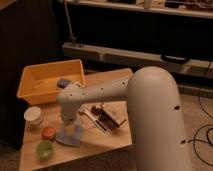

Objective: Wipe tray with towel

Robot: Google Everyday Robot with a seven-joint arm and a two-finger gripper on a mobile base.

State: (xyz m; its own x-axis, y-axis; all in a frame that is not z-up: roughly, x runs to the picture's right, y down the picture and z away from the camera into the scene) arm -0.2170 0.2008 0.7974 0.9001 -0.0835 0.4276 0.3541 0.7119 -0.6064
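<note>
Jaws spread, my gripper [71,125] hangs just above the floppy pale blue-grey square cloth towel [70,139] lying on the light wooden table [115,141], with the large orange-yellow plastic tray [47,95] at the far left corner, long axis across the view, under a long grey rail [115,53] in the dark room.
</note>
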